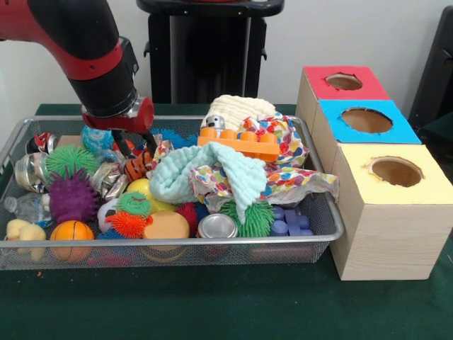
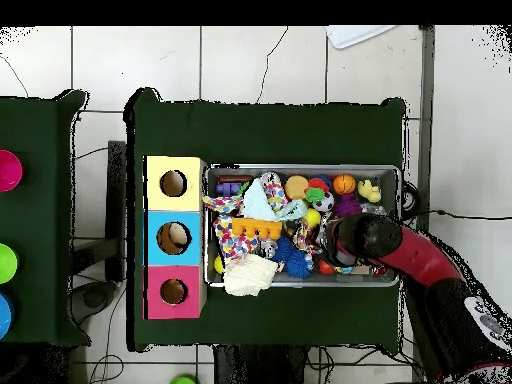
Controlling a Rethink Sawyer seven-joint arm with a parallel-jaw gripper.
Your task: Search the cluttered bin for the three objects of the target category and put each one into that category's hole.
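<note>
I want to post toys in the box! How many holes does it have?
3, all on top of the box: one in the red part, one in the blue, one in the yellow. None looks hidden.
</note>
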